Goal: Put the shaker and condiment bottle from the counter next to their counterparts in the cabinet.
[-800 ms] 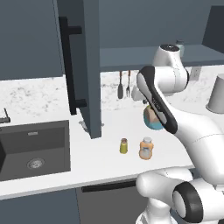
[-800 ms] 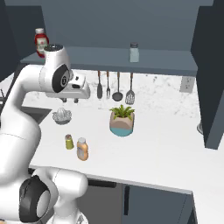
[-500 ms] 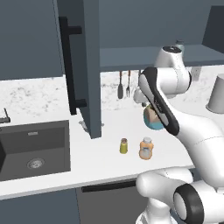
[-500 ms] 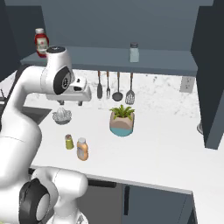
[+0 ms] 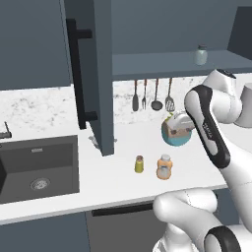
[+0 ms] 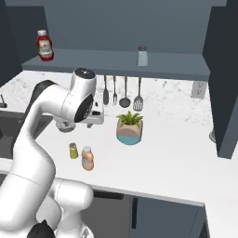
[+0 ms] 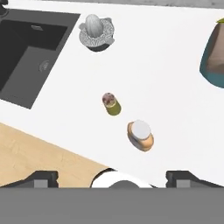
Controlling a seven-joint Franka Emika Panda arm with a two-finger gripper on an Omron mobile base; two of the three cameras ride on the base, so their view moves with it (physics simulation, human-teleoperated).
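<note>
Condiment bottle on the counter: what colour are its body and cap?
The condiment bottle has an orange body and a pale cream cap, clearest in the hand view.

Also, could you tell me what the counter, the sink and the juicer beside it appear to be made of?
The counter looks like polished white marble or stone, judging by its smooth, plain white surface. The sink seems matte dark composite or coated metal: flat charcoal with a pale metal drain. The juicer looks like grey speckled stone or ceramic, though the rendering leaves that open.
</note>
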